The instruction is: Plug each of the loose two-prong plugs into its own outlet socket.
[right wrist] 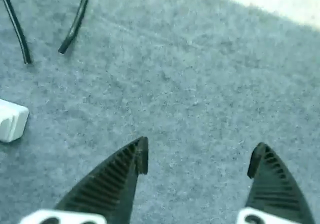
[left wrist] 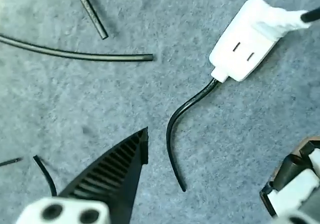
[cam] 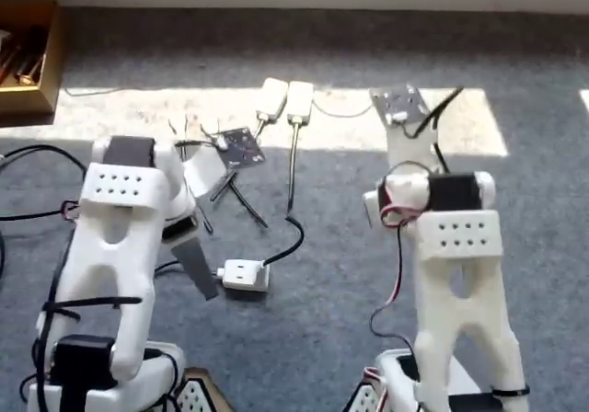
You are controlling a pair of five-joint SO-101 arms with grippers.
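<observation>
A white outlet socket (cam: 245, 274) lies on the grey carpet, its two slots facing up in the left wrist view (left wrist: 244, 48). A black cable (cam: 293, 191) runs from it toward two more white outlet sockets, one (cam: 298, 102) beside the other (cam: 271, 99), in the sunlit strip. My left gripper (cam: 208, 272) hovers just left of the socket, open and empty (left wrist: 210, 179), the socket a short way ahead of its black finger (left wrist: 117, 171). My right gripper (cam: 400, 110) is near the sunlit strip, right of the two sockets there, open over bare carpet (right wrist: 200, 159). A white piece (right wrist: 10, 120) shows at that view's edge.
Loose black wire ends (cam: 235, 196) lie between the left arm and the two far sockets, beside a small dark board (cam: 241, 145). A wooden box (cam: 32, 62) stands at the far left. Both arm bases take up the near edge.
</observation>
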